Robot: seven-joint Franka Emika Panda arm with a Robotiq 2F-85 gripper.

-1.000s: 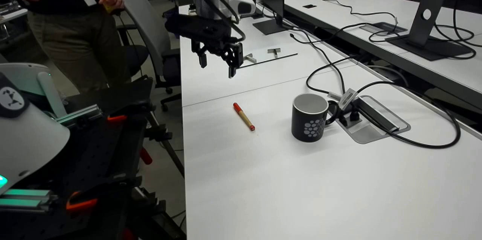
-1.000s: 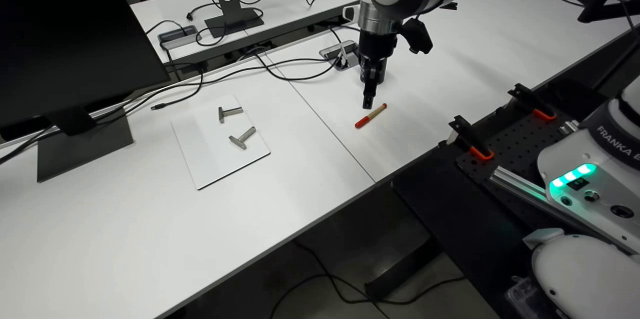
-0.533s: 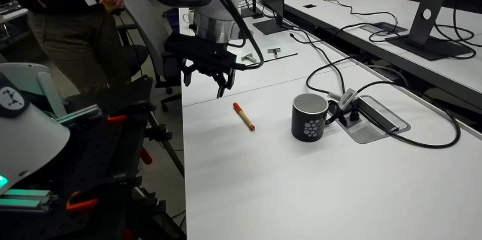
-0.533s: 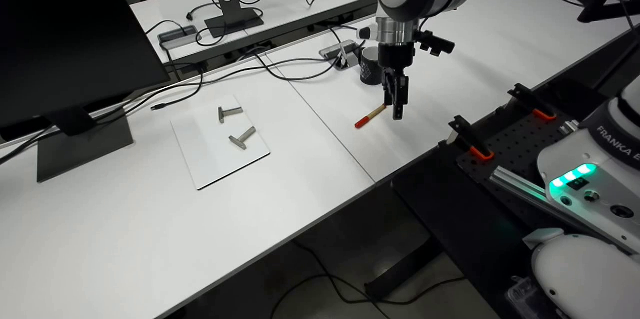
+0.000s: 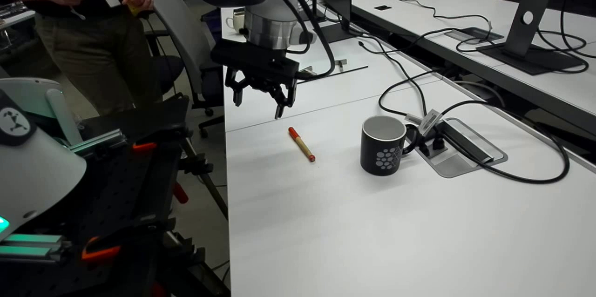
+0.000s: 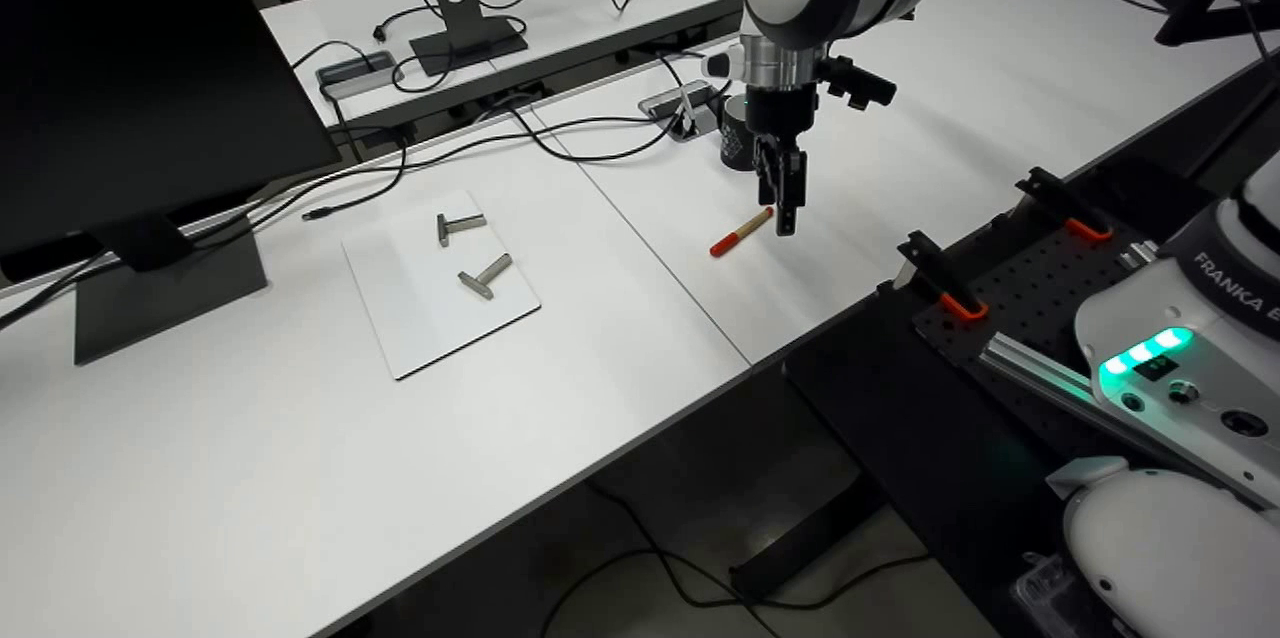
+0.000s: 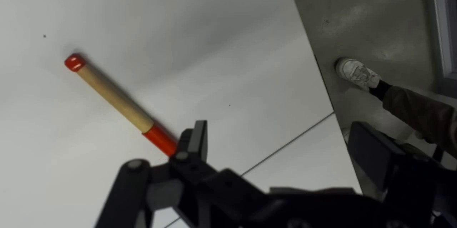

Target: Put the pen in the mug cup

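Observation:
The pen, red at both ends with a tan middle, lies flat on the white table in both exterior views. The black mug cup with a pale dotted print stands upright beyond it, apart from it; the gripper partly covers it in an exterior view. My gripper is open and empty above the table, near the pen's longer red end and toward the table edge. In the wrist view the gripper has its jaws wide apart; the pen lies outside them, its red end partly hidden by the left finger.
A grey socket box and black cables lie beside the mug's handle. A white board holds two metal T-shaped pieces. A white cup stands farther back. A person stands past the table's edge.
My gripper came down and shifted toward the table's edge, then moved slightly back the other way. It stayed open. The mug came partly into sight behind it. The pen and mug have not moved.

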